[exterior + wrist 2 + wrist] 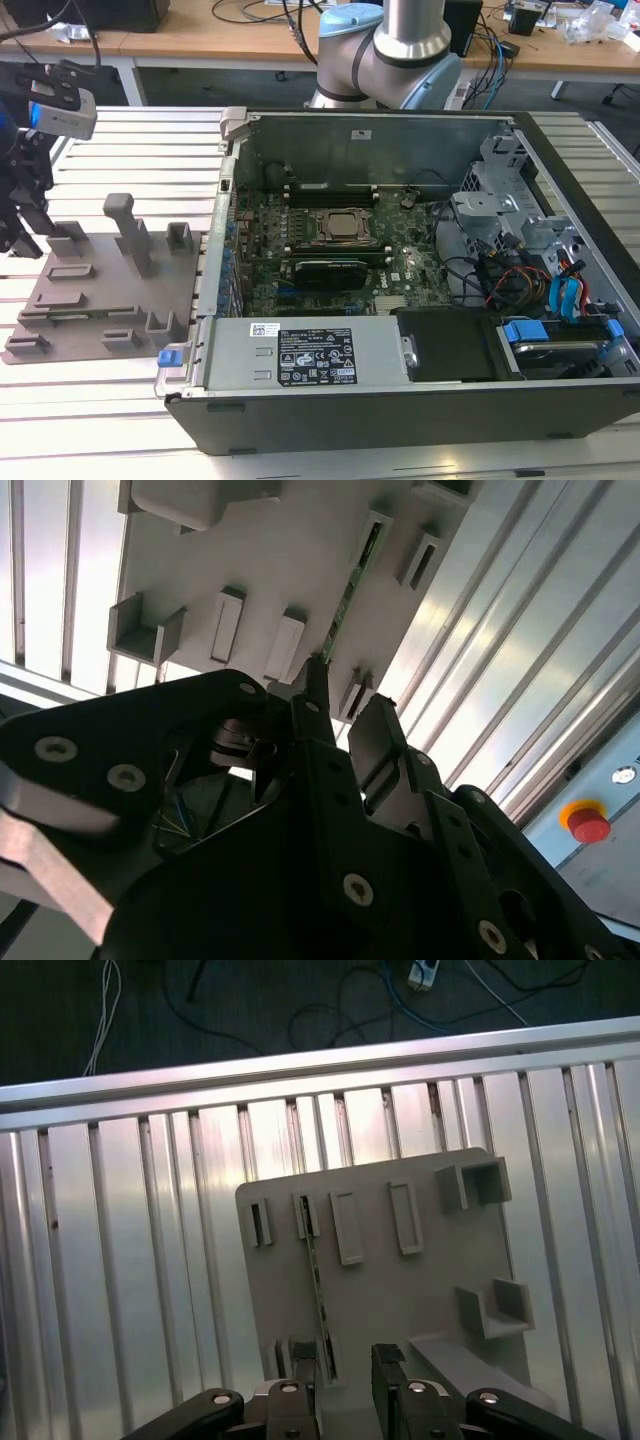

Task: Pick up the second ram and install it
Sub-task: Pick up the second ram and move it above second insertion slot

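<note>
Black metal gripper (347, 1365), fingers (305, 1385) apart, empty; hovers by thin green ram stick (315, 1280) just ahead, slotted edgewise in grey plastic tray (430, 1300) for pinching.

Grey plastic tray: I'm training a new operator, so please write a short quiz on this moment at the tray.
1. True or false: the thin green RAM stick sits inside the open black computer case.
2. The black gripper is: A) shut on the stick; B) open over the grey plastic tray; C) inside the case.
3. Fill in: in the exterior view, the tray lies on the case's ___ side.
Key: 1 false, it stands on edge in the tray; 2 B; 3 the exterior view's left.
</note>
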Controlling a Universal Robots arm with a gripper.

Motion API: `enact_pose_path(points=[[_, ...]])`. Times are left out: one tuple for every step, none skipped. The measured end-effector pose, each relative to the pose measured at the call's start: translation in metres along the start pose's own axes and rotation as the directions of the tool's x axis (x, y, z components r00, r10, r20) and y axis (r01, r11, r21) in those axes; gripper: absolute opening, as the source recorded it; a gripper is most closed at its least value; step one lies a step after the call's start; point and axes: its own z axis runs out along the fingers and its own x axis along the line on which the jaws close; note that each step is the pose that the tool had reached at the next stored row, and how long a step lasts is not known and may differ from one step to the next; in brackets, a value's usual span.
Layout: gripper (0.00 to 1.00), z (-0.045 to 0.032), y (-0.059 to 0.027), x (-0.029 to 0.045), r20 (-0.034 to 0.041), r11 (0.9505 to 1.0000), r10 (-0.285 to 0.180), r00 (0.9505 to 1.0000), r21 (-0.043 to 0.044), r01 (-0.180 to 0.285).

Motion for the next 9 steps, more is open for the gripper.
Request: enact_pose_path(points=[[0.36,0.0022,-0.0001,0.0001,0.0000,1.0000,0.000,1.0000,0.0000,0.000],[0.36,0.0045,-0.0003,0.0002,0.0000,1.0000,0.000,1.0000,0.0000,0.000],[0.36,0.0067,-0.0004,0.0003,0.0000,1.0000,0.000,1.0000,0.0000,0.000],[0.36,0.0084,-0.0005,0.0004,0.0000,1.0000,0.000,1.0000,0.0000,0.000],[0.36,0.0097,-0.0006,0.0004,0.0000,1.0000,0.000,1.0000,0.0001,0.000],[0.36,0.0104,-0.0006,0.0004,0.0000,1.0000,0.000,1.0000,0.0000,0.000],[0.36,0.0113,-0.0006,0.0005,0.0000,1.0000,0.000,1.0000,-0.0001,0.000],[0.36,0.0123,-0.0007,0.0005,0.0000,1.0000,0.000,1.0000,0.0000,0.000],[0.36,0.0136,-0.0008,0.0006,0.0000,1.0000,0.000,1.0000,0.0000,0.000]])
